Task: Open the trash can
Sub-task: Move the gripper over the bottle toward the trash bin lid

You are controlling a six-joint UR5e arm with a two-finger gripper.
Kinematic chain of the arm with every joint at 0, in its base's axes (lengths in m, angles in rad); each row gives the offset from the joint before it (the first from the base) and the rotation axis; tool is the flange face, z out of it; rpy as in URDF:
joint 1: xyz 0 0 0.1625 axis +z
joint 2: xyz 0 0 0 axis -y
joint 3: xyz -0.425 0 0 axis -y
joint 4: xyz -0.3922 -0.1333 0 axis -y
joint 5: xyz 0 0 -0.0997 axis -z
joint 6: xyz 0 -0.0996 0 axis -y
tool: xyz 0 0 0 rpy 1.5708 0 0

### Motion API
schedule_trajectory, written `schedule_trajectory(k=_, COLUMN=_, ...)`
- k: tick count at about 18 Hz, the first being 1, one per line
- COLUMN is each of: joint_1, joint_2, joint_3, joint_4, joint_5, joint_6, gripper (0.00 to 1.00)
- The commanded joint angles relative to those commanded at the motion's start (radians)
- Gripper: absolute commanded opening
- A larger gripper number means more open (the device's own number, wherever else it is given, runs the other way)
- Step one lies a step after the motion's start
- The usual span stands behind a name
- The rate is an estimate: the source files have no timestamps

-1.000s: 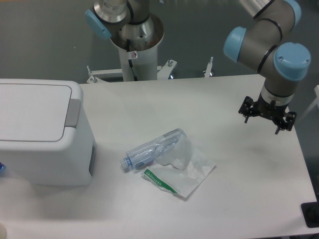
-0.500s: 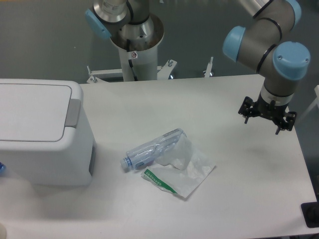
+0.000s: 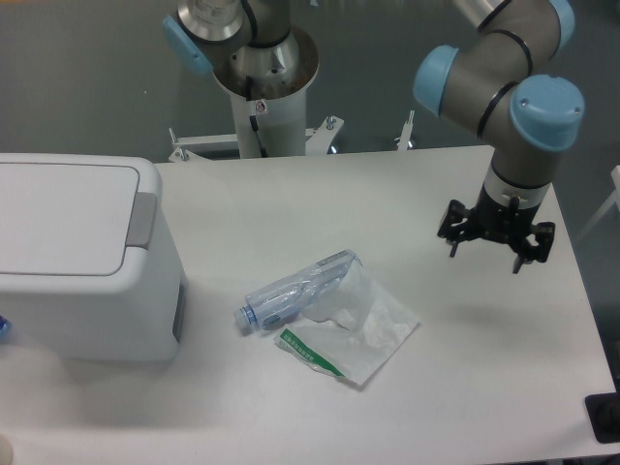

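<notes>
Since the earlier frame, the pincer point(image 3: 495, 242) has shifted leftward over the desk point(image 3: 291, 203), toward the middle. Wrist points straight down; fingers spread apart, holding nothing, above the bare right side. Trash can point(image 3: 82, 257) stands at the desk's left edge, lid shut, grey tab point(image 3: 142, 219) on its right edge. Crushed bottle point(image 3: 295, 289) lies mid-desk, touching a clear wrapper point(image 3: 358, 334), well apart from the pincer.

Crushed clear bottle point(image 3: 295, 292) on plastic wrapper point(image 3: 358, 334)
</notes>
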Motion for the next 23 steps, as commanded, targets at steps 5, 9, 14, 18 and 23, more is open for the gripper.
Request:
schedule_trajectory(k=5, joint_1=-0.048, joint_2=0.000, joint_3=0.015, joint_4=-0.024, joint_5=-0.024, joint_6=-0.153, gripper=1.00)
schedule_trajectory(k=9, joint_1=-0.101, joint_2=0.000, joint_3=0.069, joint_4=-0.109, joint_5=-0.081, joint_6=-0.290, gripper=1.00)
schedule_trajectory(k=14, joint_1=-0.153, joint_2=0.029, joint_3=0.114, joint_4=-0.172, joint_5=-0.144, joint_6=-0.404, gripper=1.00)
schedule_trajectory(k=18, joint_1=-0.201, joint_2=0.098, joint_3=0.109, joint_4=-0.184, joint_5=-0.216, joint_6=-0.465, gripper=1.00)
schedule_trajectory(k=23, joint_1=-0.271, joint_2=0.176, joint_3=0.092, joint_4=-0.187, joint_5=-0.301, joint_6=-0.488, gripper=1.00)
